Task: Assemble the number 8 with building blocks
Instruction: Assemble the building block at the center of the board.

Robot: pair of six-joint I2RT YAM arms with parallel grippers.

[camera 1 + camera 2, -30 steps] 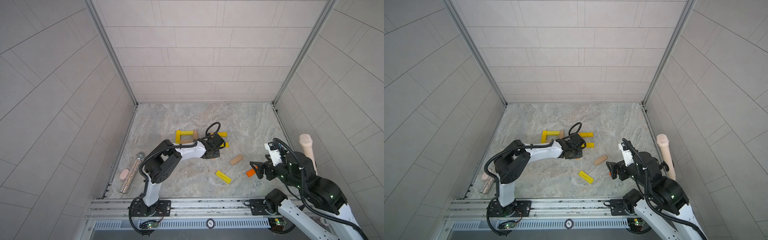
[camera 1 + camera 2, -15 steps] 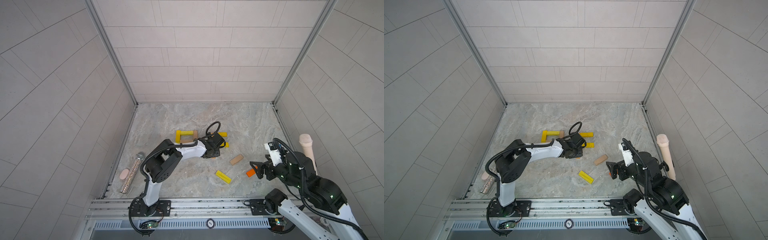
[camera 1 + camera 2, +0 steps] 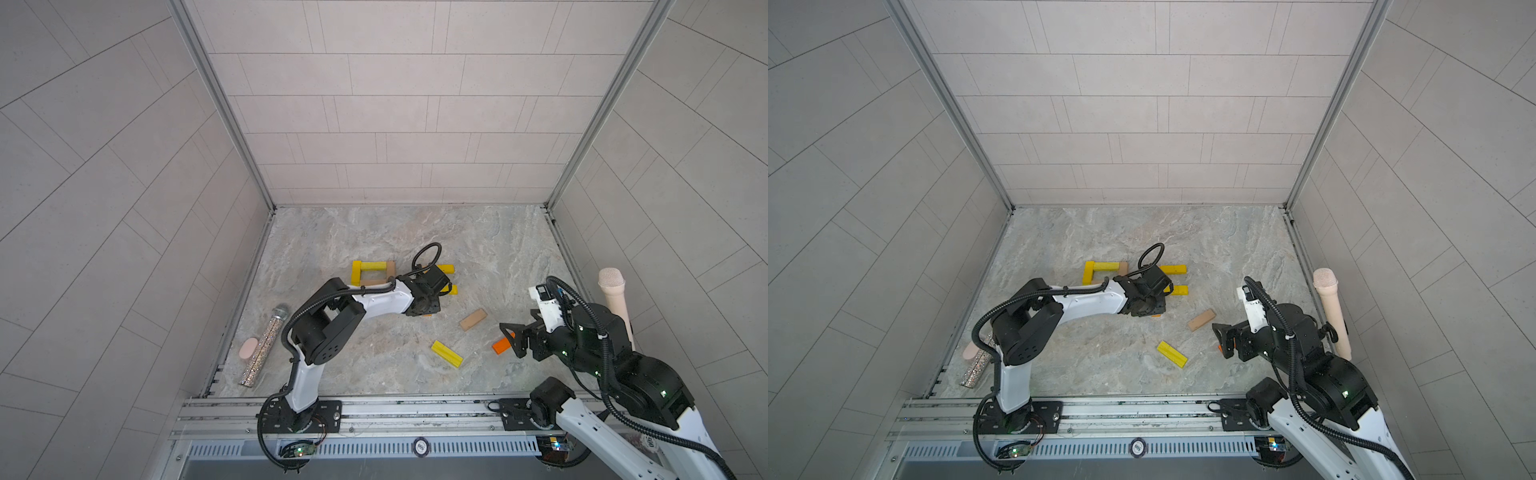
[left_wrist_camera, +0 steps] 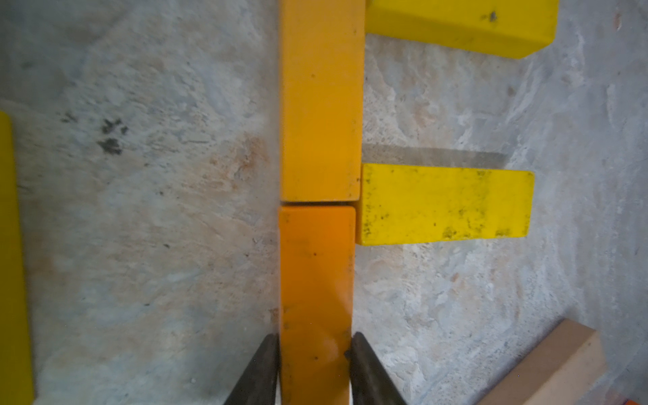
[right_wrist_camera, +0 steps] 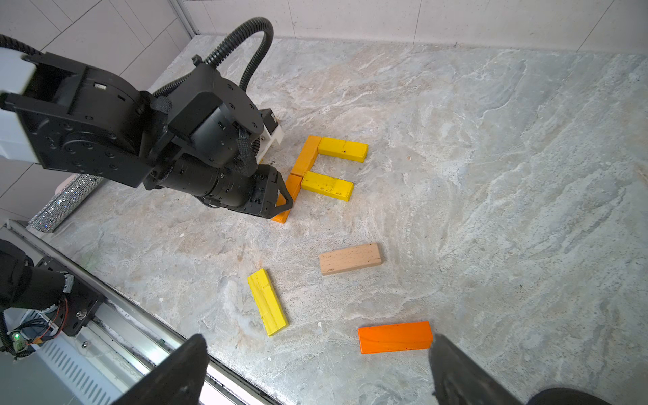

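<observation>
Hardly anything has moved: left gripper (image 4: pixel 313 336), closed on the lower orange bar (image 4: pixel 315 273) laid end to end with the upper bar (image 4: pixel 321 105) beside a yellow bar (image 4: pixel 445 205), should release slowly; right gripper (image 5: pixel 317 335) stands wide open, empty.

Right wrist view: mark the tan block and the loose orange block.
tan block (image 5: pixel 350 258), right wrist view, top face centre.
loose orange block (image 5: pixel 394 337), right wrist view, top face centre.

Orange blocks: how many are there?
3: far orange block and near orange block end to end, the near one in the left gripper; loose orange block by the right gripper. More may be hidden.
</observation>
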